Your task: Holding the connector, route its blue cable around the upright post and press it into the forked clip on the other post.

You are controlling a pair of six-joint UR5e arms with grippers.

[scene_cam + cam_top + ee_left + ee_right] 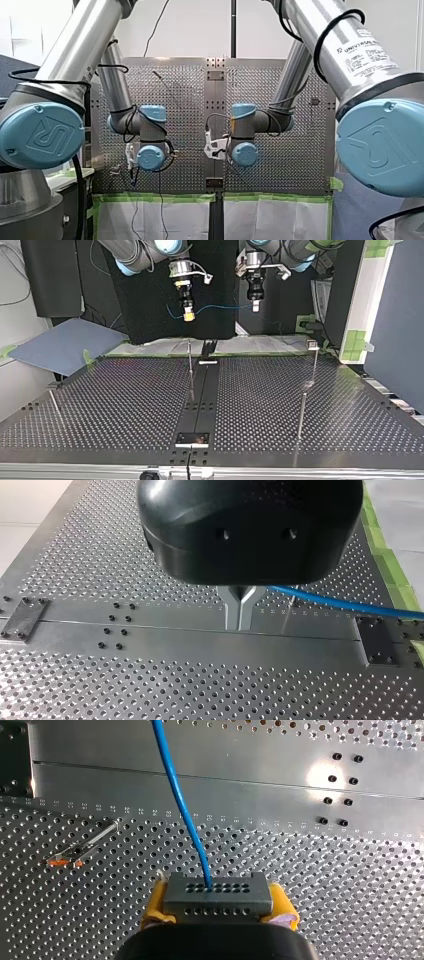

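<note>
between the yellow pads (284, 902) of your right gripper (218, 904), the grey connector (217, 890) is sitting clamped above the perforated table (125, 405), and its blue cable (180, 805) is running off toward your left gripper (239, 624). that gripper's metal fingers (231, 607) are pressing together with the cable coming out just beside them; whether they are pinching it, you cannot tell. farther out, in the top view, the upright post (190, 370) and the forked clip (312, 344) on its post are standing well apart.

My left arm (75, 47) and my right arm (332, 42): silver tubes, pale blue joint caps (40, 135), black cables (331, 31), 1 UNIVERSAL ROBOTS label (367, 54); my right gripper (220, 892) has yellow pads (155, 897).
</note>
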